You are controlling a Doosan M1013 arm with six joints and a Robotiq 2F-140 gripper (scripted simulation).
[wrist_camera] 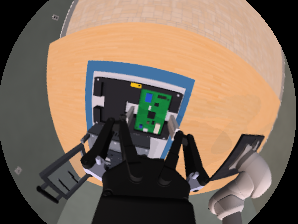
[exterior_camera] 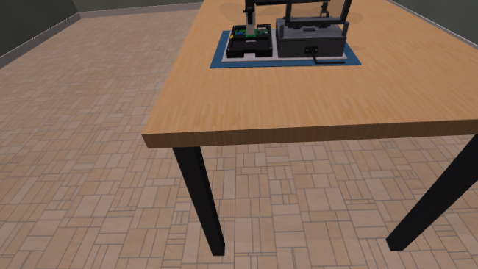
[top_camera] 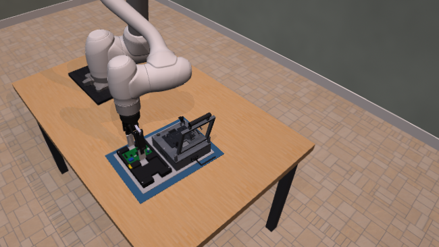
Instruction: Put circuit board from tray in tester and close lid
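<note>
Seen from the top camera, the gripper point(top_camera: 139, 152) hangs straight down over the black tray point(top_camera: 159, 171), in the tray's pocket farther from the camera. Its fingers stand partly spread, one at each long edge of the green circuit board point(top_camera: 130, 154), and pinch nothing; the board lies flat in that pocket. The tray's nearer pocket holds no board. Just beside the tray, on the same blue mat point(top_camera: 136, 194), stands the grey tester point(top_camera: 175, 148) with its lid point(top_camera: 202, 125) raised upright. Beyond the tray, toward the table's far corner, sits the arm's black base plate point(top_camera: 78, 77).

Low exterior view: the tray point(exterior_camera: 235, 48) sits left of the tester point(exterior_camera: 312, 44), both on the mat point(exterior_camera: 220, 62) on the wooden table point(exterior_camera: 294, 103). One pale finger point(exterior_camera: 251, 27) reaches down to the board point(exterior_camera: 262, 33) in the tray's far pocket. The lid's frame point(exterior_camera: 345, 11) rises out of the picture.

Wrist view: the board point(wrist_camera: 152, 112) lies between the two fingertips, with a gap visible on each side, inside the tray point(wrist_camera: 107, 90).
</note>
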